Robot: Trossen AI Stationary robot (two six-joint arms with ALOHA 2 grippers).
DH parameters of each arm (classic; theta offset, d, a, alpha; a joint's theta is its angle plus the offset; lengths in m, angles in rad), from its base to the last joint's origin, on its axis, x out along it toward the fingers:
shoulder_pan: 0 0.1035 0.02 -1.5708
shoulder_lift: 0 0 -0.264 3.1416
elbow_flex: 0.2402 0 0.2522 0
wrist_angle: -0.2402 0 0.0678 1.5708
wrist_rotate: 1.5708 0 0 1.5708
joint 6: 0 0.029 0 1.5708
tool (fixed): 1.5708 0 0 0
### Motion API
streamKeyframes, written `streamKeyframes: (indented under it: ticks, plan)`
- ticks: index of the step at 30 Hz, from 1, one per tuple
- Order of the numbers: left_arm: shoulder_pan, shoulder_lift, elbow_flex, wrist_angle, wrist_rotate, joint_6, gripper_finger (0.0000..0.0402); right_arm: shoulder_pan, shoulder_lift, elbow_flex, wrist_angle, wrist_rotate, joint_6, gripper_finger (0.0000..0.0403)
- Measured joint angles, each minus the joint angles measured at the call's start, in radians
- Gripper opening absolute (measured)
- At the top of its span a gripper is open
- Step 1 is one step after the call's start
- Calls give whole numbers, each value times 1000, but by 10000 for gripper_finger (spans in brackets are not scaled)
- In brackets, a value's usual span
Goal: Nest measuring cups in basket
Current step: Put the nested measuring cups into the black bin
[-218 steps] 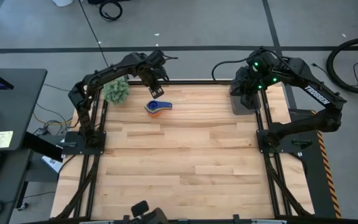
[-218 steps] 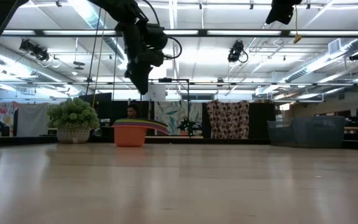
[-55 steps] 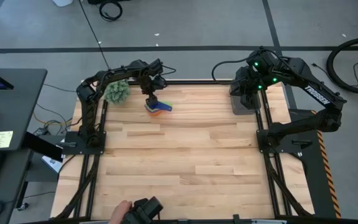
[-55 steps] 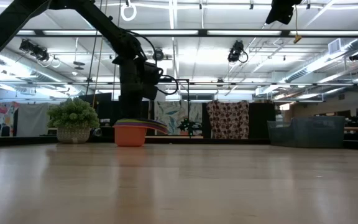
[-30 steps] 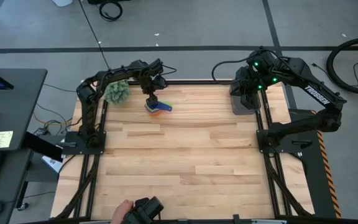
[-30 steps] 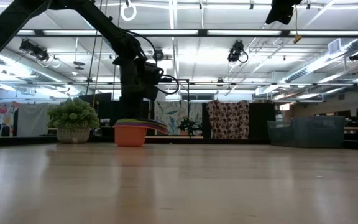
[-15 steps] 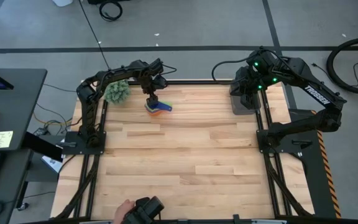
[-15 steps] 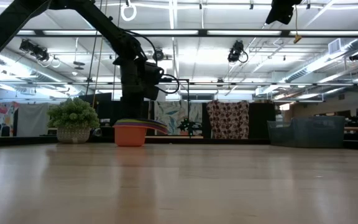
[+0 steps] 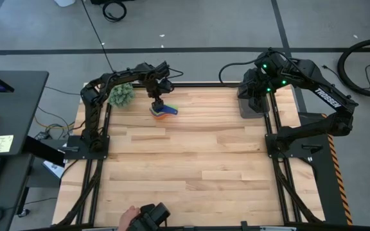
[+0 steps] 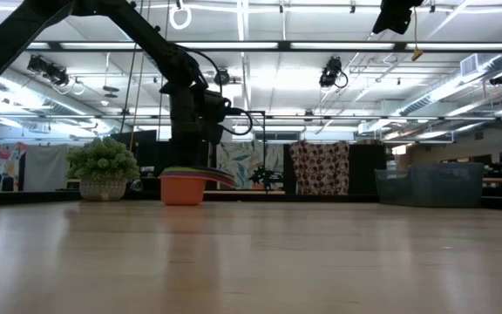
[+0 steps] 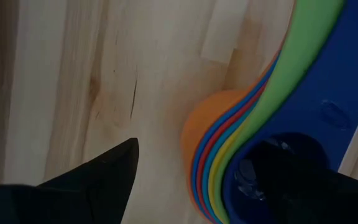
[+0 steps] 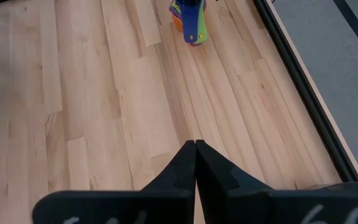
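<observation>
cups: measuring cups point(image 9: 162, 110) nested in one stack, orange outermost, dark blue on top; far left of table point(image 9: 191, 160), just beside plant ball point(image 9: 120, 94)
left gripper point(image 9: 157, 101): down over the stack; jaws released, one finger inside the top cup, one outside
right gripper point(image 12: 195, 144): above basket point(image 9: 253, 102) at far right; jaws clenched, nothing held

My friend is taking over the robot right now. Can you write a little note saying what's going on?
Left gripper: open, down over the measuring cups, one finger inside the top cup, one outside.
Right gripper: shut, empty, waiting above the basket at the table's far right corner.
Done: cups already nested in one stack, far side of the table beside the plant ball.
Left: grip the stack and carry it to the basket.
</observation>
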Motion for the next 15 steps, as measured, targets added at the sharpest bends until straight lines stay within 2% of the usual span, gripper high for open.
streamKeyframes:
  ticks: [7,15]
  plan:
    - [0,0,0,0,-2,0,310,0,0,0,0,0,0,15]
    - [0,1,0,-1,10,1,243,0,0,0,0,1,0,15]
